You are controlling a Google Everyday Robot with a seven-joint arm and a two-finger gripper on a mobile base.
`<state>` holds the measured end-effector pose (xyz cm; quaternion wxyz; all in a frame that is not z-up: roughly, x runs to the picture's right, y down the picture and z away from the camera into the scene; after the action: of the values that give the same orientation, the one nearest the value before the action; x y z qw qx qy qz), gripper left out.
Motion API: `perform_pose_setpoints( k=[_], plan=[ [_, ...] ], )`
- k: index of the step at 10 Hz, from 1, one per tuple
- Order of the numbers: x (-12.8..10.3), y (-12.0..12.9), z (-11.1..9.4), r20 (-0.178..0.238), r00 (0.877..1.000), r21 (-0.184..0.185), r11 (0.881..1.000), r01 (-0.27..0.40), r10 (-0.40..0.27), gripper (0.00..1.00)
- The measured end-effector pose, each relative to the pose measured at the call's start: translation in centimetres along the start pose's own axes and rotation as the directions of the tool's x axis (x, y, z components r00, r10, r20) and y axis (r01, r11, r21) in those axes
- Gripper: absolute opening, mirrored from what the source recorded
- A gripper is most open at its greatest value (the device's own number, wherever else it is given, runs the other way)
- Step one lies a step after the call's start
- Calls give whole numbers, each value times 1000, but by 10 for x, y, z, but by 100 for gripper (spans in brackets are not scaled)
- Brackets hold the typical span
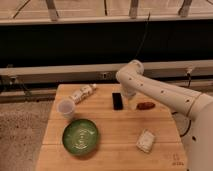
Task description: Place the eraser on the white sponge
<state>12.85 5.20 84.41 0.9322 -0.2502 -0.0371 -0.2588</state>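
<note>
The eraser (117, 101) is a flat black block lying on the wooden table (110, 127) near the middle of its far half. The white sponge (145, 141) is a pale squarish pad at the table's front right. My gripper (127, 101) hangs down from the white arm's elbow (131, 76), just to the right of the eraser and close to it. It holds nothing that I can see. The sponge lies well in front of the gripper and a little to its right.
A reddish-brown oblong thing (146, 105) lies right of the gripper. A translucent white cup (65, 108) stands at the left, a green plate (80, 136) at front left. A small pale bottle (82, 93) lies at the back left. A dark wall runs behind the table.
</note>
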Motion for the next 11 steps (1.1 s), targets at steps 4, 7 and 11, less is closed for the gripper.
perform_pose_setpoints(
  k=[4,7,11],
  plan=[
    [-1,-7,18,18,999,-8,999,39,-39,80],
    [-6,-13,33,39,997,-14,998,66,-66,80],
    [-12,-21,51,51,993,-12,994,104,-104,80]
  ],
)
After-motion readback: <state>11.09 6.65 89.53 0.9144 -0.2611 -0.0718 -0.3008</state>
